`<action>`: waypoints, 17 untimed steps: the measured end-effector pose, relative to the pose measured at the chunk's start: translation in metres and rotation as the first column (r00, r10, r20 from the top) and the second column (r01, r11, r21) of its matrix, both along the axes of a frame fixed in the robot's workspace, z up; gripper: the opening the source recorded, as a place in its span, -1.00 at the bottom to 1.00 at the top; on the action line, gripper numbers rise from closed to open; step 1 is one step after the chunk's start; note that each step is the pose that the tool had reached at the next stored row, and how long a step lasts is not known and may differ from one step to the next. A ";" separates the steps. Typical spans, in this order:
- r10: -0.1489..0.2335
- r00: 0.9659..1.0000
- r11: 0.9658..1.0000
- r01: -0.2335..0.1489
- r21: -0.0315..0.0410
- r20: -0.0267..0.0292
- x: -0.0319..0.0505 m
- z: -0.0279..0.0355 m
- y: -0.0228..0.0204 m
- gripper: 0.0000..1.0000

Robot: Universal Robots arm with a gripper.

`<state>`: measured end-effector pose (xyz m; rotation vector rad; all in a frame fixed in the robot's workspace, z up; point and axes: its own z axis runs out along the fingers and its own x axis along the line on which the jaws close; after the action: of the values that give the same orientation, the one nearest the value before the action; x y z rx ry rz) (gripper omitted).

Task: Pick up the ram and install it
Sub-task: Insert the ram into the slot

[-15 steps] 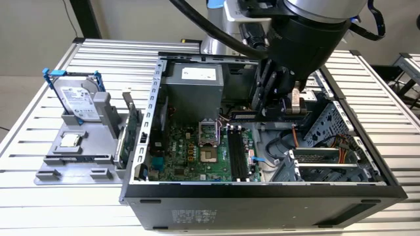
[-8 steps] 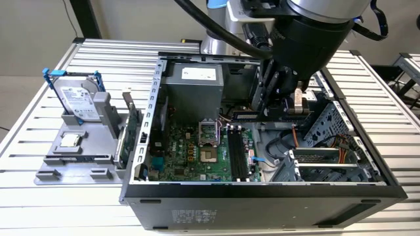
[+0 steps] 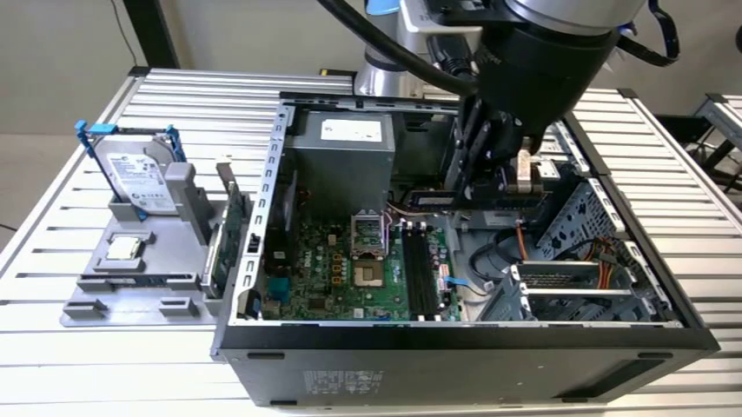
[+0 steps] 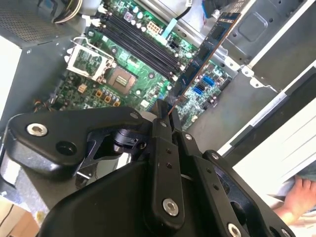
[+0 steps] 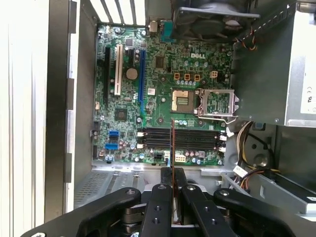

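Here, pincer (image 4: 165, 109) clamped on the ram (image 4: 203, 55) (gripped part hidden between its fingers), held over the motherboard (image 4: 143, 85).

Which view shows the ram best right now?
The second wrist view. The ram shows its broad face along much of its length, running out from the pincer that grips it near the middle. The first wrist view shows it edge-on, as a thin line. In the exterior view it is a dark strip partly hidden under the arm.
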<state>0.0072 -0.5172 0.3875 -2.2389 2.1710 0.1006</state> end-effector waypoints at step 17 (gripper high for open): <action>0.000 1.000 1.000 0.000 0.000 0.000 0.0001 0.0000 0.0332 -1.00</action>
<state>0.0072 -0.4840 0.3875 -2.2389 2.1711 0.1005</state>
